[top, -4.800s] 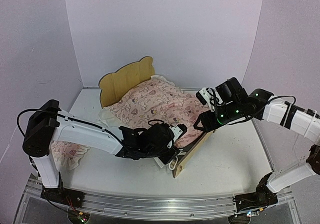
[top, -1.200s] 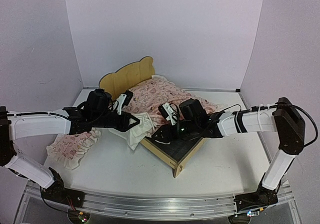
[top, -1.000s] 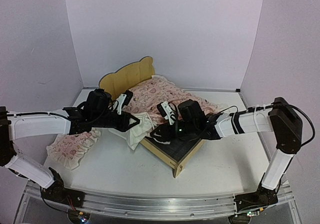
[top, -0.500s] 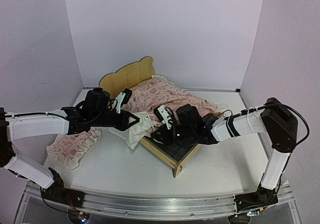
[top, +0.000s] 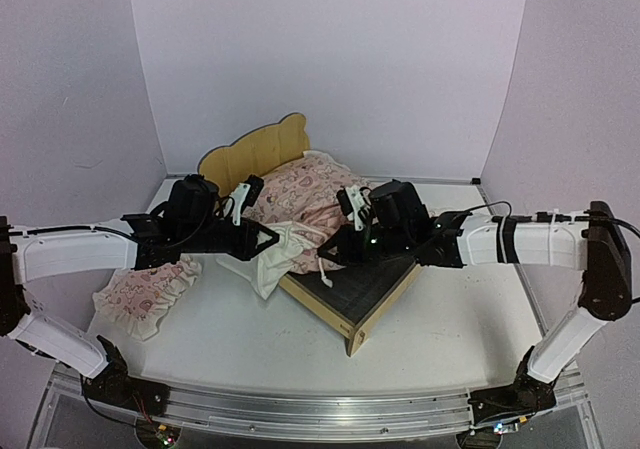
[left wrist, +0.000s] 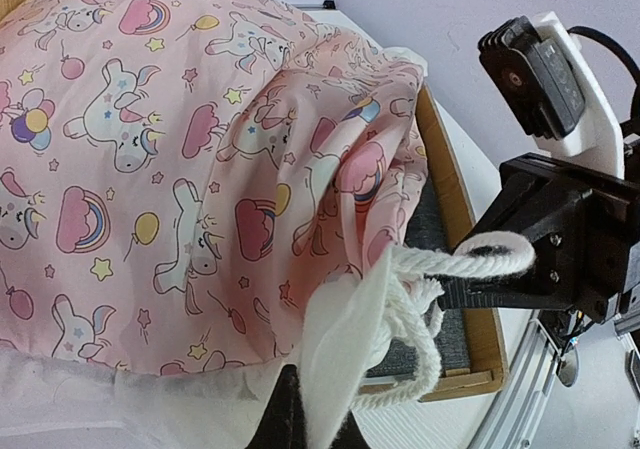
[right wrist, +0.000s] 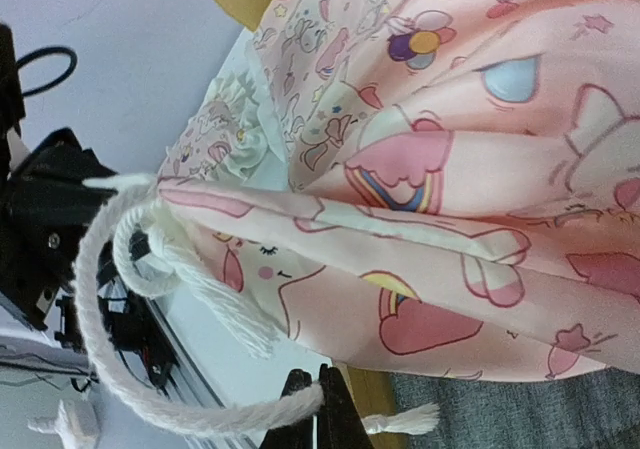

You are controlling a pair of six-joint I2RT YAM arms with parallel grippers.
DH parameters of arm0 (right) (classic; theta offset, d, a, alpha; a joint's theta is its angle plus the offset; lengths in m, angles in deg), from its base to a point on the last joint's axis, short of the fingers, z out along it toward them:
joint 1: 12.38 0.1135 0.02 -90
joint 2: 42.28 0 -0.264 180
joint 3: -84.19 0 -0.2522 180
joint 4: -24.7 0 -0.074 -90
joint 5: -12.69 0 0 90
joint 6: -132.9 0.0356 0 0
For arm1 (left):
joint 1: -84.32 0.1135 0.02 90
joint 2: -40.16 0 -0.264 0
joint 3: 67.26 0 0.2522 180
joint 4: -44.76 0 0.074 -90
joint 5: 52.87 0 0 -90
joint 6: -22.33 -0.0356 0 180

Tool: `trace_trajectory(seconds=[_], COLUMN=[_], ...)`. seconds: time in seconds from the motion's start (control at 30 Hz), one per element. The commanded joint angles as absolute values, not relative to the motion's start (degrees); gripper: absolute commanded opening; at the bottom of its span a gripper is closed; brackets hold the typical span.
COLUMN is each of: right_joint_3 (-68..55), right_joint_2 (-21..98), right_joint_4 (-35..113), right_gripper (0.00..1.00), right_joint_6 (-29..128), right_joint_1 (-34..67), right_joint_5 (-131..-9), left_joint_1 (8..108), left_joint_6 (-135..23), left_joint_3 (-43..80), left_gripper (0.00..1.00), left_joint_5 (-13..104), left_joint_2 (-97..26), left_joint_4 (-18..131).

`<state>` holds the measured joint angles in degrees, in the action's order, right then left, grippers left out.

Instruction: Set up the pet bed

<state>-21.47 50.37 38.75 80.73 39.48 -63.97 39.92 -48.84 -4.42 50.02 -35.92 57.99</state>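
Note:
The pet bed (top: 372, 314) stands mid-table, its wavy headboard (top: 250, 157) at the back and the dark grey mattress pad (top: 368, 279) bare at the foot end. A pink patterned blanket (top: 310, 194) is bunched over the head half. My left gripper (top: 272, 239) is shut on the blanket's white edge (left wrist: 345, 339), just left of the bed. My right gripper (top: 326, 254) hovers over the mattress pad, shut on a white twisted cord (right wrist: 110, 299) that hangs from the blanket's corner. The cord (left wrist: 470, 257) loops between both grippers.
A small pink ruffled pillow (top: 140, 294) lies on the table at the left, under my left arm. Purple walls close in the back and both sides. The bed's footboard corner (top: 355, 347) points toward the near edge.
My right gripper has moved left, toward the left gripper, and shut on the white cord. The left gripper has shut on the blanket's white edge and risen.

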Motion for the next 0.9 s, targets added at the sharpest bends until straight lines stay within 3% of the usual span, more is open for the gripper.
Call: trace_trajectory(seconds=[0.0, 0.4, 0.87], right_joint_3=[-20.39, -20.87, -16.26], right_joint_2=[49.15, 49.53, 57.29], right_joint_4=[42.81, 46.77, 50.85], right_gripper=[0.0, 0.0, 0.0], right_joint_6=[94.12, 104.89, 106.24], right_joint_1=[40.56, 45.92, 49.15], right_joint_5=[-68.67, -78.08, -87.6], left_joint_1=[40.29, 40.28, 40.29], left_joint_6=[-50.02, -49.74, -49.47], left_joint_3=[-1.87, -2.87, -3.41], left_gripper=[0.0, 0.0, 0.0], left_joint_5=[50.62, 51.76, 52.24], left_joint_2=[-35.48, -35.56, -35.16], left_joint_4=[54.09, 52.7, 52.33])
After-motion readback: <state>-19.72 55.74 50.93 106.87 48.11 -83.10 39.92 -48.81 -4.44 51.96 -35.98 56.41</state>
